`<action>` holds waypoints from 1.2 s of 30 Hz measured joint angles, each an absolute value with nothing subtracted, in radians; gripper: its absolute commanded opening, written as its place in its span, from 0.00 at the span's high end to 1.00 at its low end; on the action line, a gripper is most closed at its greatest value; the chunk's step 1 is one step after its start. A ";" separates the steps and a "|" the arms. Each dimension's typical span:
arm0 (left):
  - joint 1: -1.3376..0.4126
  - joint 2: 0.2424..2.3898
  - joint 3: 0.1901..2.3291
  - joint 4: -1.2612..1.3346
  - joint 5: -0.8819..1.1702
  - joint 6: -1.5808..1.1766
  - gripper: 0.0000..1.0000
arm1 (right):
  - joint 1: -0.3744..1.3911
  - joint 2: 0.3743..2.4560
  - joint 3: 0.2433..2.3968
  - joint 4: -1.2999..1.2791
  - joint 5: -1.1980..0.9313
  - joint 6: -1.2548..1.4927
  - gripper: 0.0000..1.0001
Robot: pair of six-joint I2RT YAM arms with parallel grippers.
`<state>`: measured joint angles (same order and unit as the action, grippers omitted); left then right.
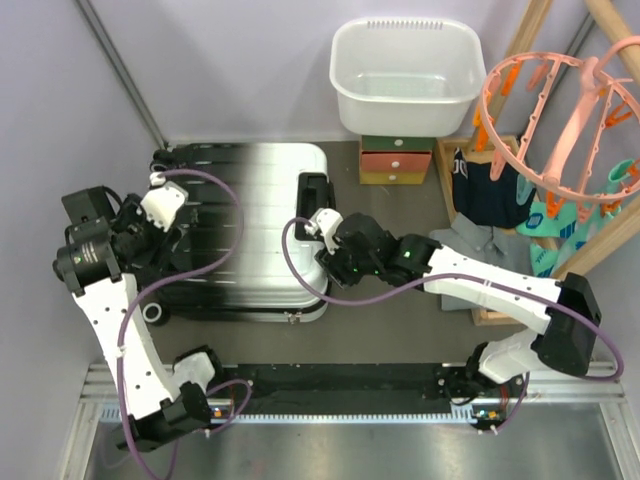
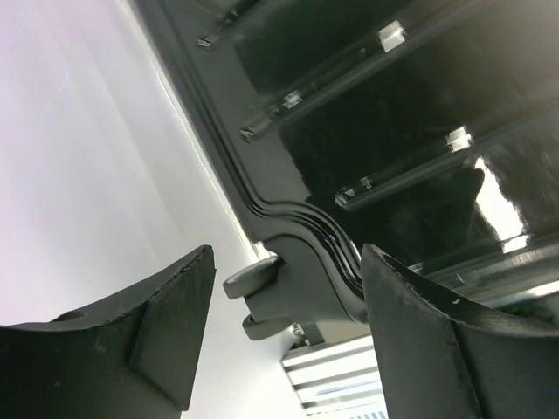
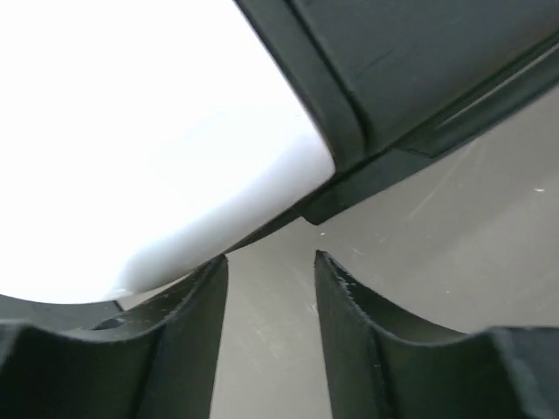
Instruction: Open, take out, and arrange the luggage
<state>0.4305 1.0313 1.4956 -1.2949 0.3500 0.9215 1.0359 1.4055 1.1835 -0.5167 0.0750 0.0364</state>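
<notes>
The luggage (image 1: 250, 230) lies flat and closed on the table, its ribbed shell black at the left and white at the right, with a black handle (image 1: 315, 192) at the right end. My left gripper (image 1: 168, 238) is open at the black wheel end. In the left wrist view its jaws (image 2: 286, 253) stand wide apart around a wheel (image 2: 253, 281), not touching it, under the glossy black shell (image 2: 393, 131). My right gripper (image 1: 322, 268) is open and empty at the near right corner. The right wrist view (image 3: 271, 257) shows the white shell (image 3: 131, 131) just above its fingertips.
A white laundry basket (image 1: 405, 75) sits on a green-and-orange drawer box (image 1: 395, 160) at the back. A pink and orange peg hanger (image 1: 560, 110) and a wooden rack with clothes (image 1: 490, 190) stand at the right. A grey shirt (image 1: 480, 250) lies beside the right arm. A wall runs along the left.
</notes>
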 measured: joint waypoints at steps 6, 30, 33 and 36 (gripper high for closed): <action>0.430 1.000 1.362 -1.332 0.360 1.014 0.25 | 0.995 1.468 1.189 -0.522 0.017 0.073 0.66; 0.430 1.124 1.286 -0.920 0.366 0.614 0.21 | 0.776 1.962 1.727 -0.468 -0.011 0.096 0.60; 0.425 1.140 1.323 -0.960 0.318 0.598 0.15 | 0.776 1.892 1.625 -0.409 0.025 0.074 0.57; 0.425 1.140 1.364 -1.013 0.249 0.617 0.10 | 0.781 1.768 1.478 -0.374 0.059 0.063 0.55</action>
